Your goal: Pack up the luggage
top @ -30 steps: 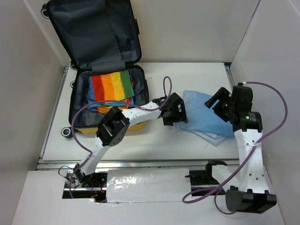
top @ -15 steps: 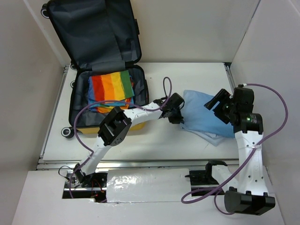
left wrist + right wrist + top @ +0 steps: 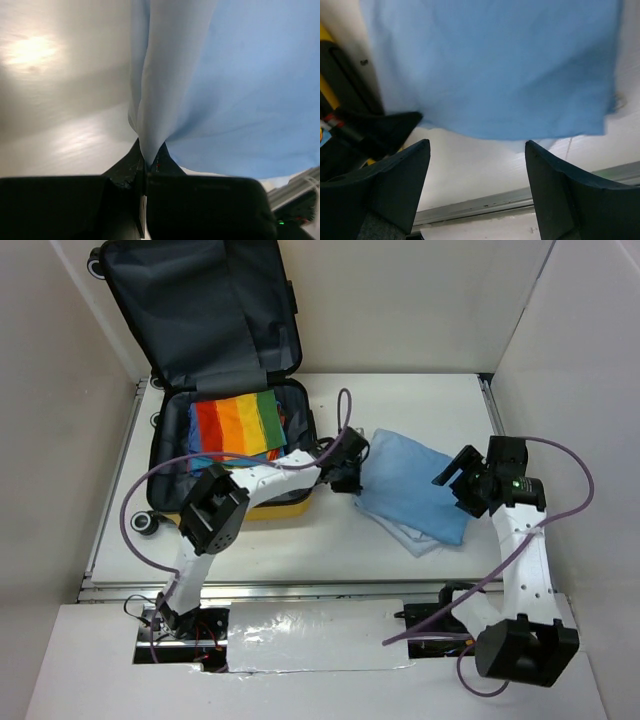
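Note:
The luggage [image 3: 165, 445], a yellow suitcase with dark grey lining, lies open at the back left, lid up against the wall. A folded rainbow-striped cloth [image 3: 236, 423] lies in its lower half. A folded light-blue cloth [image 3: 415, 490] rests on the table to the right of it. My left gripper [image 3: 352, 465] is shut on that cloth's left edge [image 3: 150, 125], which bunches between the jaws. My right gripper [image 3: 458, 482] hovers open at the cloth's right end; the cloth [image 3: 495, 65] lies beyond its fingertips [image 3: 415, 160], not between them.
White walls close in the table on the left, back and right. A metal rail [image 3: 300, 589] runs along the table's near edge. The suitcase's black wheels [image 3: 145, 524] stick out at its left side. Purple cables loop over both arms.
My left gripper has shut on the blue cloth's left edge and dragged the cloth leftward toward the suitcase. My right gripper has moved down.

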Robot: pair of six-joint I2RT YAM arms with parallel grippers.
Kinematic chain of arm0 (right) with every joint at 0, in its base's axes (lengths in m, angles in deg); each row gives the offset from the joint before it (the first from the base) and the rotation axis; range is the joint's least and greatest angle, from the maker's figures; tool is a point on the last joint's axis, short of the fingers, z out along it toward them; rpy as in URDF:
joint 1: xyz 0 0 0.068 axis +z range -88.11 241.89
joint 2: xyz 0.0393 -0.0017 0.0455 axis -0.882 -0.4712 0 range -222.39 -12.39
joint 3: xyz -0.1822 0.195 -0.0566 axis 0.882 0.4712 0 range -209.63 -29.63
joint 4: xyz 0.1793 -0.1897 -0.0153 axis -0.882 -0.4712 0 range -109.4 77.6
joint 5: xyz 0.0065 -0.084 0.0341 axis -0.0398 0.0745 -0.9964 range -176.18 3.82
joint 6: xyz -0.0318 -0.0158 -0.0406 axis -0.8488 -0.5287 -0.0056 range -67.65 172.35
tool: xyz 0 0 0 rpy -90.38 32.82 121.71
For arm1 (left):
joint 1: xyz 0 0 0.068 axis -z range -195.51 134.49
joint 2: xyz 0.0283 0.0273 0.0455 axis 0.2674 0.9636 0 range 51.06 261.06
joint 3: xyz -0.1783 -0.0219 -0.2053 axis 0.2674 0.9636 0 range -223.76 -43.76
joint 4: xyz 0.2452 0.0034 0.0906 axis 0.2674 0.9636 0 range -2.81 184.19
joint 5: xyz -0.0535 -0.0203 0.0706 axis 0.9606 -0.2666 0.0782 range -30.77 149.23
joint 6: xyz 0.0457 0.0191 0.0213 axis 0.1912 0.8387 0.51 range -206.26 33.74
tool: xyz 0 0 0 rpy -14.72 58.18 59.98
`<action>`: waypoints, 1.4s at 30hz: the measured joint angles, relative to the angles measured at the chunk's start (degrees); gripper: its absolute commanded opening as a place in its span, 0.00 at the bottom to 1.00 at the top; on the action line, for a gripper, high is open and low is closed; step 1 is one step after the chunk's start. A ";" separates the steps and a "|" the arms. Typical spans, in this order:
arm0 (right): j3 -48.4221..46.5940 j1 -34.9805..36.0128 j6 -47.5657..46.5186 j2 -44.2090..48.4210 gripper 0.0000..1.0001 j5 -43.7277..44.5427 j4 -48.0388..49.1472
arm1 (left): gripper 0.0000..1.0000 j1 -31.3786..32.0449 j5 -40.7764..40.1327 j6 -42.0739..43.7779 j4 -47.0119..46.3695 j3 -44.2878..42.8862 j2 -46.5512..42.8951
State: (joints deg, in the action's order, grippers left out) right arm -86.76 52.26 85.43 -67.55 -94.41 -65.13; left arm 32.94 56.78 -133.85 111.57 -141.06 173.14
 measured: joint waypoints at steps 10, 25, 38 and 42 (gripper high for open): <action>8.04 -9.20 2.93 -11.15 0.97 -1.90 12.20 | 0.00 -7.41 -0.04 11.87 0.66 2.32 -2.89; 6.14 -11.15 8.63 -35.43 0.92 -2.97 27.12 | 0.00 -9.40 1.36 21.84 -1.60 -1.86 0.74; -0.55 -8.57 14.97 -44.57 0.66 -4.87 29.22 | 0.00 -9.94 1.27 23.54 -1.64 -4.31 1.16; -1.05 -7.34 16.35 -45.44 0.32 -4.76 30.53 | 0.00 -10.32 1.33 23.61 -1.68 -4.39 1.16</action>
State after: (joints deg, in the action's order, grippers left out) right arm -87.80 44.92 101.78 -112.99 -99.17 -34.60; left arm 22.62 58.11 -110.25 109.89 -145.45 174.30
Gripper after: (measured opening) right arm 0.454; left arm 0.085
